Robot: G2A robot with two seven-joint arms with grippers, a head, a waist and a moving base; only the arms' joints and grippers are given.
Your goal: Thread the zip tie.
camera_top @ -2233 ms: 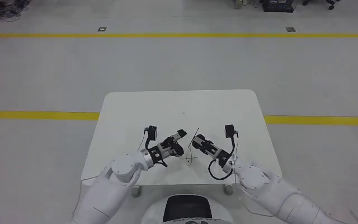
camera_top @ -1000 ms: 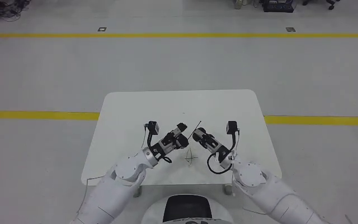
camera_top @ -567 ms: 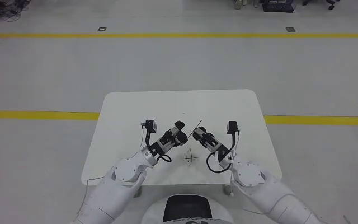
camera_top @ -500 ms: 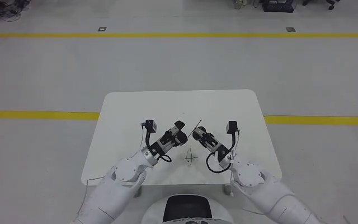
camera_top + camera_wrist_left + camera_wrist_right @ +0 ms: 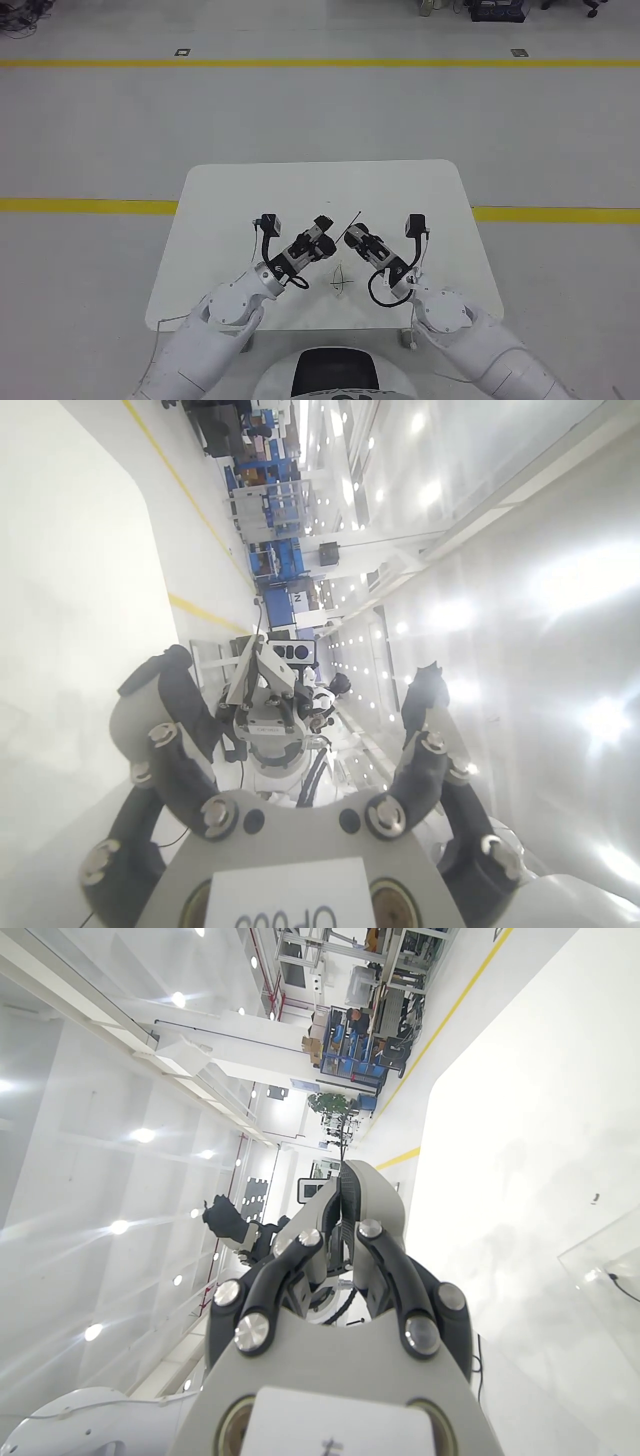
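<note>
One zip tie (image 5: 354,220), far from table (image 5: 400,190) edges.

Thin black zip tie (image 5: 356,218), pinched and held straight
A slim strip, it sits clamped in the right gripper (image 5: 350,232) over the table's (image 5: 220,200) middle, its free tip pointing toward 1 o'clock.

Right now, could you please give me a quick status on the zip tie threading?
Left claw open, empty. Right claw shut on zip tie, one end sticking out past it. Claws facing, apart, above the table; nothing but part of the zip tie between them.
</note>
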